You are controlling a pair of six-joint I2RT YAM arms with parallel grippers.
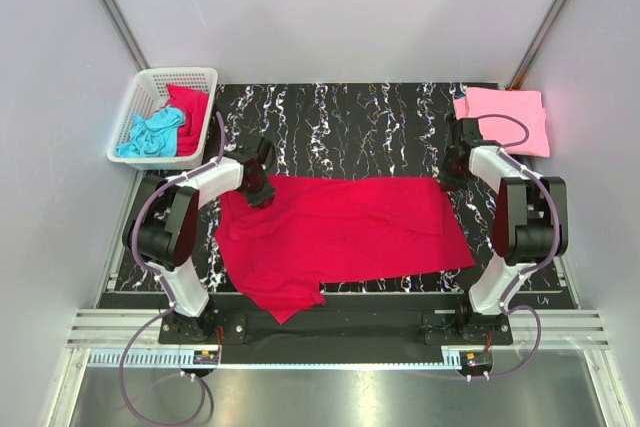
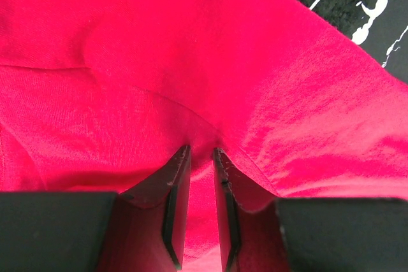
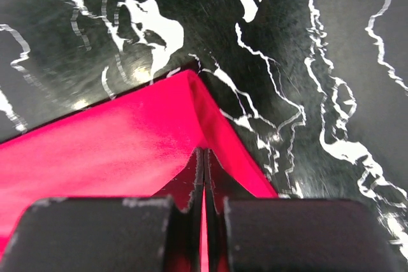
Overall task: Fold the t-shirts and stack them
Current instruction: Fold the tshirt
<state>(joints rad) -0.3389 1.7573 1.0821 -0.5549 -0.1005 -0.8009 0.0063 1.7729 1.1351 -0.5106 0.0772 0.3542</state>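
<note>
While the crimson red short-sleeved fabric t-shirt (image 1: 340, 232) lies spread flat on the black, white-veined marble-pattern worktop (image 1: 350, 117), both arms reach to its far edge, one at each corner.

Pose, left arm (image 1: 175, 232): elbow folded out to the left, forearm angled forward and inward, wrist tipped down. The left fingers (image 2: 180, 179) stand a narrow slot apart and crimson cloth fills the slot. Creases fan out from the tips, so they are grasping a pinch of the shirt at its far-left corner. Cloth runs ahead of these fingers and to both sides; bare worktop shows only ahead and to the right.

Pose, right arm (image 1: 525, 222): upright from its base, elbow high, forearm running forward, wrist turned inward toward the shirt. The right fingers (image 3: 197, 173) are clenched pad to pad with a thin red sliver between them. The shirt's folded far-right corner rises to their tips, so the grasp is on that corner. Cloth lies to the left of these fingers, bare worktop ahead and to the right.

The body of the shirt lies between the two sets of fingers and nearer the bases than either.

Beyond the right fingers and to their right: a light pink folded fabric t-shirt (image 1: 503, 119), flat, apart from the crimson one.

Beyond the left fingers and to their left: a white plastic lattice basket (image 1: 140, 97) holding a crumpled turquoise fabric t-shirt (image 1: 150, 135) and a crumpled red fabric t-shirt (image 1: 190, 107).
</note>
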